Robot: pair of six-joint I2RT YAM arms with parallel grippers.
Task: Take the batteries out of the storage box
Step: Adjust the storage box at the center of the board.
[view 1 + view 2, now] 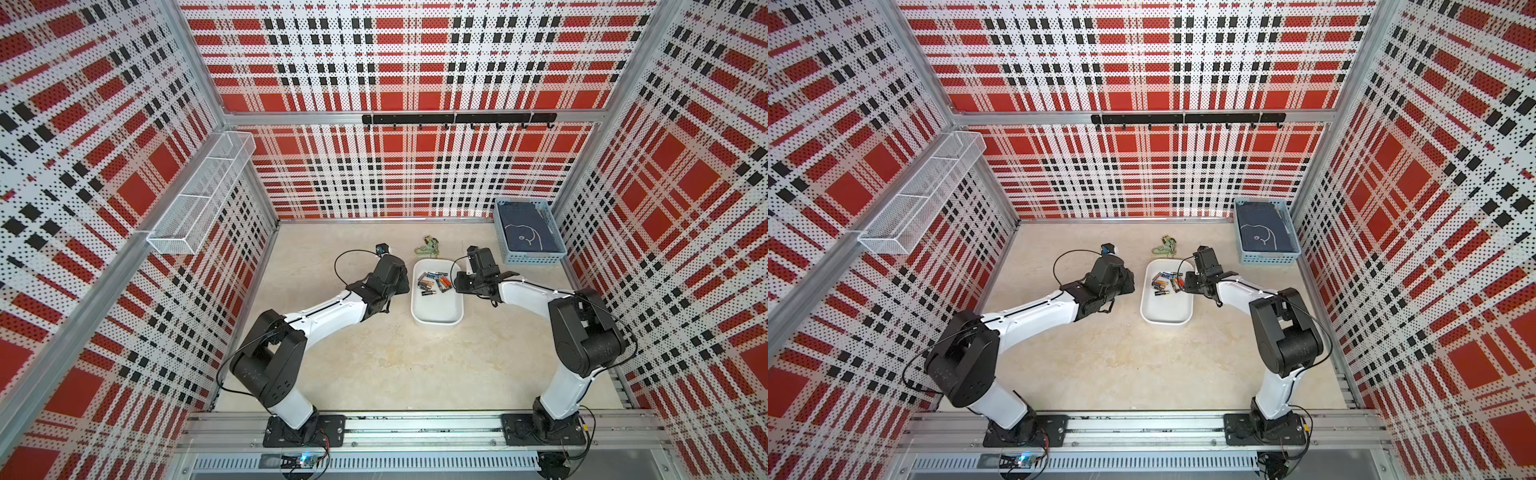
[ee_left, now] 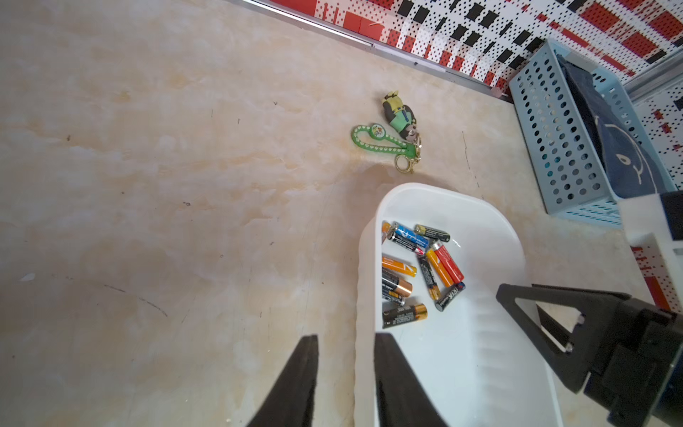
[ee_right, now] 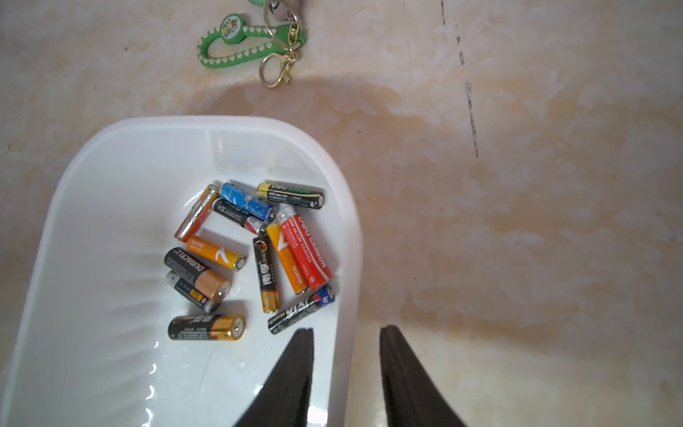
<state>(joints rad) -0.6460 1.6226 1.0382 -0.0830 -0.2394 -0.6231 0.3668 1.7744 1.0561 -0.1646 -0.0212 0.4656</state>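
storage box [image 1: 436,309]: batteries [image 1: 434,284] bunched at far end | blue basket [image 1: 534,261]: dark cloth [image 1: 525,232] | left gripper [image 2: 345,338]: narrow, in the air beside the box | right gripper [image 3: 346,329]: narrow, astride a box wall, pinch unclear

In the left wrist view the storage box [image 2: 454,369] is cut off by the picture's edge, as are the fingers of the left gripper [image 2: 346,335], in the air beside its wall; they do not press it. The right gripper [image 3: 346,329] straddles the opposite wall in its own view, contact unclear. The keychain [image 3: 233,26] loses its figure at that view's edge. In both top views the batteries [image 1: 433,284] are too small to count, and the wrists hide both grippers' fingertips.
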